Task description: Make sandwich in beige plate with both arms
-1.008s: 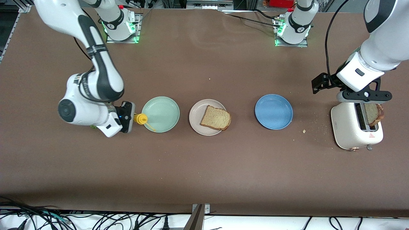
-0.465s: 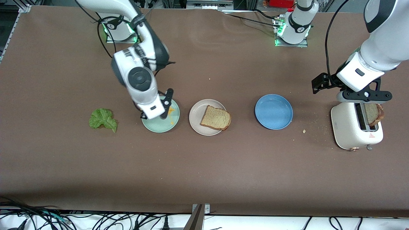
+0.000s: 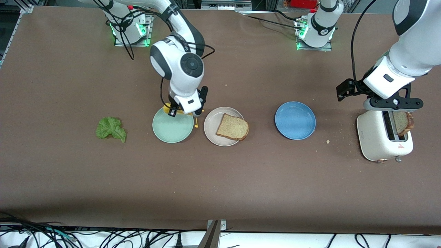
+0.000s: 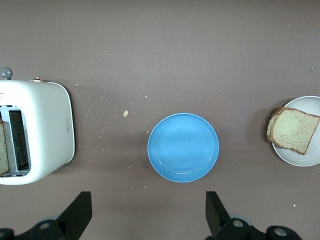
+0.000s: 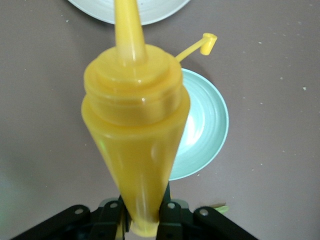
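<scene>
The right gripper point(image 5: 142, 220) has its fingers point(image 5: 112, 215) closed on the base of a yellow squeeze bottle point(image 5: 135, 145); the bottle's nozzle points toward the wrist camera and its small cap point(image 5: 207, 42) dangles on a thin strap. In the front view this gripper point(image 3: 184, 111) hangs just left of the frame's centre, over the far edge of the mint green plate point(image 3: 172, 129), with only a sliver of yellow showing beneath it.

The left gripper point(image 4: 147, 215) has its fingers point(image 4: 80, 212) spread wide and nothing between them. In the front view it point(image 3: 392, 103) sits at the right edge of the frame, directly above the white toaster point(image 3: 375, 137), which has one bread slice point(image 3: 403, 122) standing in its slot.

The beige plate lies at the centre of the frame on the brown counter point(image 3: 220, 186) and carries a single slice of brown bread point(image 3: 233, 127), which overhangs the rim on the side toward the blue plate point(image 3: 295, 120). The lettuce leaf point(image 3: 111, 128) lies flat on the counter in the left part of the frame, apart from the mint green plate. A few crumbs point(image 3: 327, 141) lie between the blue plate and the toaster.
</scene>
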Robot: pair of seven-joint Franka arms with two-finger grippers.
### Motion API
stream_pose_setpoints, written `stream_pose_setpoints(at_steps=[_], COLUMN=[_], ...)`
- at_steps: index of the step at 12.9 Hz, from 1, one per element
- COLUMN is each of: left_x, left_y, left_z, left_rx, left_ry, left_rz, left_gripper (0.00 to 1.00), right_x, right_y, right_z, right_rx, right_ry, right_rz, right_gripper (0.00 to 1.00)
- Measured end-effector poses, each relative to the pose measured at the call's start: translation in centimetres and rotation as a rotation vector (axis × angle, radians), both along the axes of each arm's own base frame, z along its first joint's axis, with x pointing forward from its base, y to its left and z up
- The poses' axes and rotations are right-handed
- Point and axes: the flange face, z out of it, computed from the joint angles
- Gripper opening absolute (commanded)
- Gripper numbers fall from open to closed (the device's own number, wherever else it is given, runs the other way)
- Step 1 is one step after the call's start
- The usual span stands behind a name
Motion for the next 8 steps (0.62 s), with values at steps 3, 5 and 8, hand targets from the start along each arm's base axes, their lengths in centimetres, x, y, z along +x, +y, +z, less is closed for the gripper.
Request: stream_pose_setpoints(at_steps=[3, 5, 8], left_x=[0.0, 0.0, 0.0], left_y=[0.0, 0.1, 0.2], left_z=[0.0, 0.0, 0.0], left_rx=[0.0, 0.0, 0.0], left_ry=[0.0, 0.0, 0.001], left_rz=[0.0, 0.002, 0.004], left_gripper=[1.0, 1.0, 1.0], right_x=[-2.5, -3.8, -4.7], right_y=[3.2, 6.2, 10.4], right_z=[-2.1, -3.3, -5.3], right_rx=[-0.137, -0.224, -0.299], right_ry=[-0.037, -0.046, -0.094], right_rz=[0.051, 0.062, 0.077], right_gripper=[0.0, 0.0, 0.0])
